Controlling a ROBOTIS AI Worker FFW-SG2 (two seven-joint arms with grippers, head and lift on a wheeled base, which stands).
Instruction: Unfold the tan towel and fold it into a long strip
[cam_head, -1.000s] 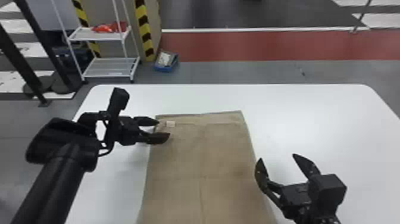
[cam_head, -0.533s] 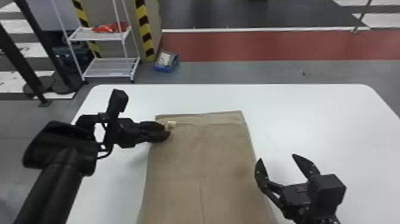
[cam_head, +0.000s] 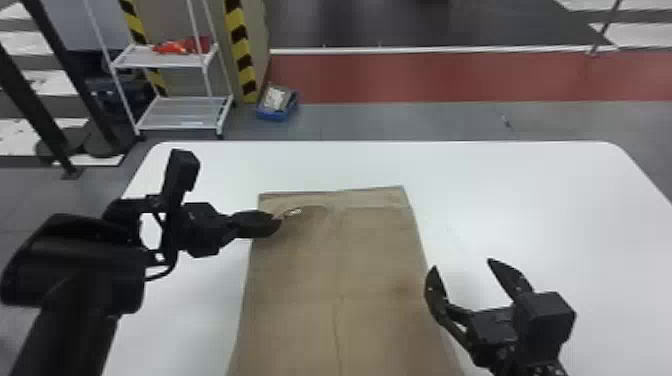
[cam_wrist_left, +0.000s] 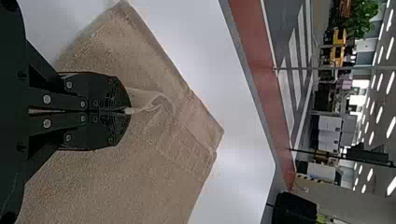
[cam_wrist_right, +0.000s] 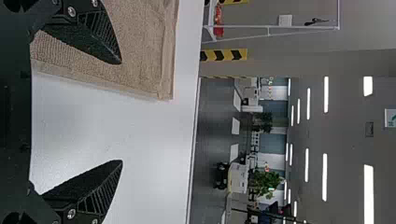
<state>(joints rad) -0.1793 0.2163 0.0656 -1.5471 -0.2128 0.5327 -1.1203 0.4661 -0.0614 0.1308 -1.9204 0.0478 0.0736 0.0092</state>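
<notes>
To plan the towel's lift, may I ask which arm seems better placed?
Probably left: the left gripper is shut on a pinch of towel near its far left corner; the right gripper is open, empty.

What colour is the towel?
Tan, best seen in the left wrist view.

Free room was left over the smooth white tabletop (cam_head: 540, 210) beyond the black two-fingered right claw (cam_head: 462, 264) and on its outer side. Its inner side was bordered by the flat-lying tan cloth towel (cam_head: 375, 260). Low passage just ahead of the black two-fingered left claw (cam_head: 279, 220) was obstructed by a raised tan fold (cam_wrist_left: 156, 99), pinched at its tips. Between both claws, space was left above the cloth.
</notes>
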